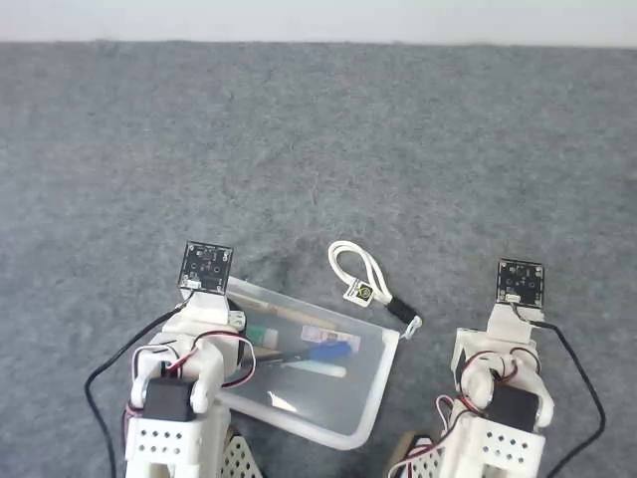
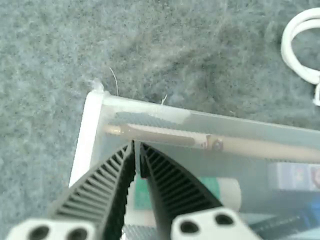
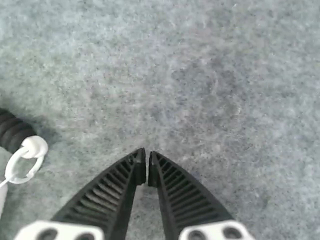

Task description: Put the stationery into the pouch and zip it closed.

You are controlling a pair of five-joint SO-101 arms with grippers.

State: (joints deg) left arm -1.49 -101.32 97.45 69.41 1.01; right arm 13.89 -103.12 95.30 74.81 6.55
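The left gripper (image 2: 136, 146) is seen with its jaws pressed together and nothing between them. Its tips are held over a corner of the translucent pouch (image 2: 91, 122), just beside a beige pen (image 2: 165, 136) lying inside. The right gripper (image 3: 146, 156) is likewise closed on nothing, above the grey carpet (image 3: 210, 75) and near a white ring (image 3: 22, 159). A blue pen (image 1: 326, 351) is also contained in the pouch. A white cord loop (image 1: 350, 261) is laid out beside it. A pale wall (image 1: 318, 18) is met by the carpet at the far side.
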